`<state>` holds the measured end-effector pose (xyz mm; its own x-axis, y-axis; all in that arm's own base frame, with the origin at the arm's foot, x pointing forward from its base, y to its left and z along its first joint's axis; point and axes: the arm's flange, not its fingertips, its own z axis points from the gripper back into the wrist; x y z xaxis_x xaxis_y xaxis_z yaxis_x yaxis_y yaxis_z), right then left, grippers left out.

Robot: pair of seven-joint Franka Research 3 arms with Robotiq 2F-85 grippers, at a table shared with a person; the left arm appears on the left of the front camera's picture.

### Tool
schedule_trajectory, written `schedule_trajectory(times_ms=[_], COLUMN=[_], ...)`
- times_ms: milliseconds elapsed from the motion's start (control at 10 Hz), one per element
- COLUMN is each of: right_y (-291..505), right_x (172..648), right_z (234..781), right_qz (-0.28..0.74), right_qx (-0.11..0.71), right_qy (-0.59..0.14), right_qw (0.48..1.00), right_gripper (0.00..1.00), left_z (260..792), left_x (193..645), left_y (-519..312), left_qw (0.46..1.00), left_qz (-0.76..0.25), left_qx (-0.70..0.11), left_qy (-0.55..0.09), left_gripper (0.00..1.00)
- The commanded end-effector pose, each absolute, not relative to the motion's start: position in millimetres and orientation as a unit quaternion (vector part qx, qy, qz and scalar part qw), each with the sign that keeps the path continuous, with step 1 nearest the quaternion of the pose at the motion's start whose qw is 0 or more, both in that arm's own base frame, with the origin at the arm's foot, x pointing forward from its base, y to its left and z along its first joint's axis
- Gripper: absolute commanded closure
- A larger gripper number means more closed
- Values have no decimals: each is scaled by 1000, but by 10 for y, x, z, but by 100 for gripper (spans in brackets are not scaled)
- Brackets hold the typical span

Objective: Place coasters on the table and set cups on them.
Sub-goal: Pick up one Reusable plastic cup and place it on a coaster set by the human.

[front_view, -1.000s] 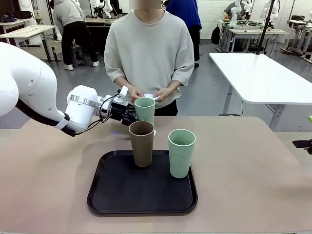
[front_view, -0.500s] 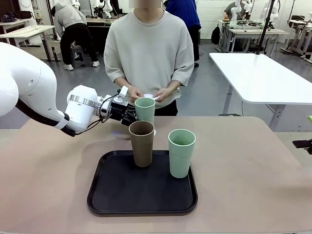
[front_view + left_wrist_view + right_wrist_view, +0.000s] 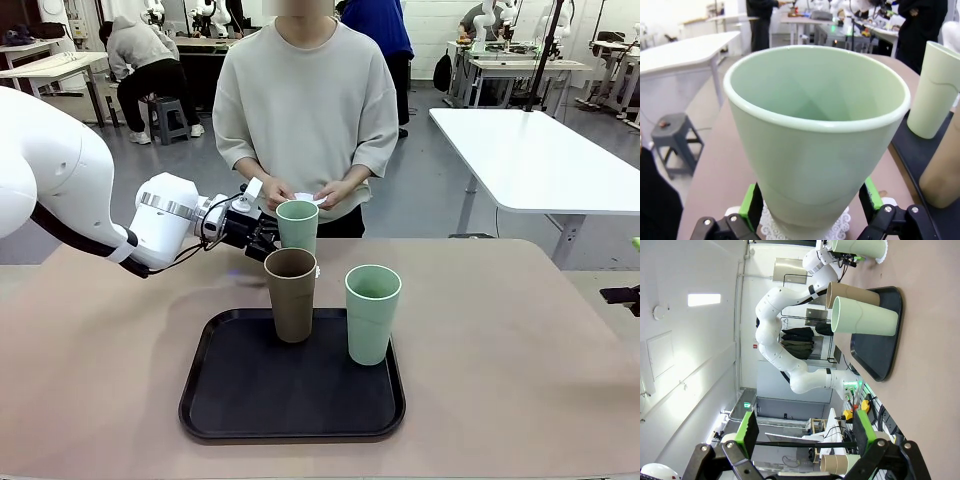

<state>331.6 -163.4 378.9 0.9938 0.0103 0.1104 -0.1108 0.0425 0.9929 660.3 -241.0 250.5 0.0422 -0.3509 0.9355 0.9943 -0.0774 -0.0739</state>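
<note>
A pale mint cup (image 3: 297, 224) (image 3: 815, 135) stands upright on a white lacy coaster (image 3: 842, 226) on the beige table (image 3: 520, 350), just beyond the tray. My left gripper (image 3: 268, 233) (image 3: 810, 205) is open, with a green pad on either side of that cup's lower part. A brown cup (image 3: 291, 295) and a second mint cup (image 3: 372, 313) stand on the black tray (image 3: 290, 405). The person's hands hold more white coasters (image 3: 309, 198). My right gripper (image 3: 807, 427) is open and empty, off at the table's right edge (image 3: 622, 294).
The person stands at the far side, right behind the cup on the coaster. Bare tabletop stretches left and right of the tray. A white-topped table (image 3: 530, 160) stands at the back right.
My left arm has barely moved and is still at the cup on the coaster. The cups, the tray and the person's hands have not moved.
</note>
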Motion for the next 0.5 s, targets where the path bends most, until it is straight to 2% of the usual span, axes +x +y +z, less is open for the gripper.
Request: schedule_trajectory(times_ms=[0, 400], right_y=[-1644, -1644], right_x=[3324, 3324], right_z=[3794, 3794], right_qz=[42, 42], right_qx=[695, 695], right_qy=[-37, -37], right_qw=[717, 717], right_gripper=[0, 0], left_z=[2570, 2648], left_x=[6631, 6597], left_y=[-2389, -2302], left_qw=[577, 588], left_qz=[-605, -626], left_qx=[-431, -404], left_qy=[-340, -313], left_gripper=[0, 0])
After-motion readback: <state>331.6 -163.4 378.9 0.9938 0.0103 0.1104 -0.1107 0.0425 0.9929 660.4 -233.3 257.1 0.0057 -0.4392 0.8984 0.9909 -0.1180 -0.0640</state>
